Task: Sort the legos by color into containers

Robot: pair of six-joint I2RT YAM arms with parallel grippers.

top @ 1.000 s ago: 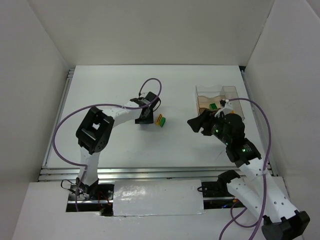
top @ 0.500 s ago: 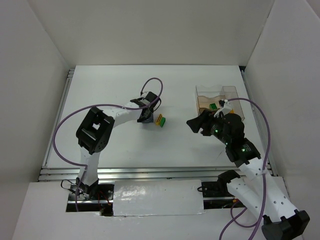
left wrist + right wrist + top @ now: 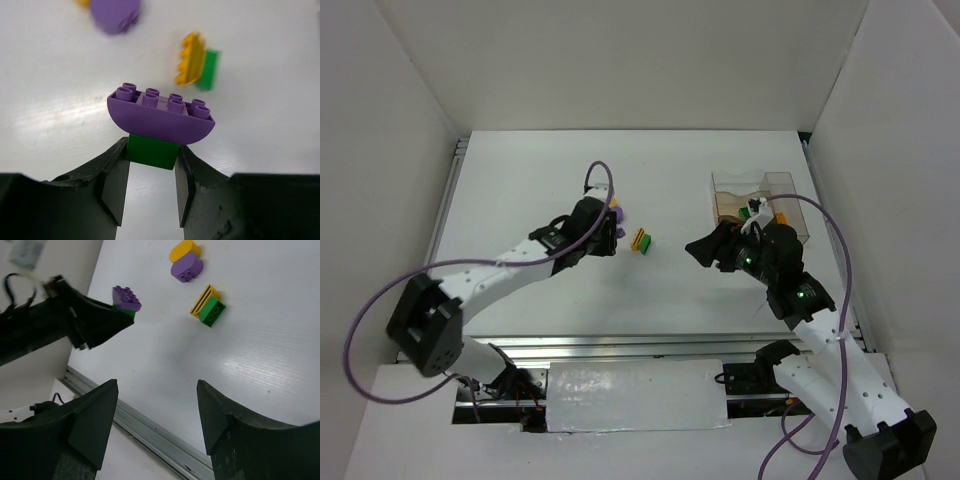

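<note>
My left gripper (image 3: 151, 156) is shut on a green lego (image 3: 151, 151) that carries a curved purple lego (image 3: 161, 112) on top, held well above the table. Seen from above, the left gripper (image 3: 603, 238) sits left of a yellow and green stack (image 3: 640, 240). A loose purple lego (image 3: 115, 15) with a yellow one (image 3: 183, 249) beside it lies further back. My right gripper (image 3: 157, 390) is open and holds nothing, hovering left of the clear containers (image 3: 782, 182). A green lego (image 3: 745, 212) lies inside the containers.
The white table (image 3: 670, 290) is walled in by white panels on three sides. A metal rail (image 3: 150, 432) runs along the near edge. Purple cables loop off both arms.
The left gripper closed on the green and purple stack, and the left arm swung its elbow down and to the left. The right gripper drifted slightly left and narrowed a little.
</note>
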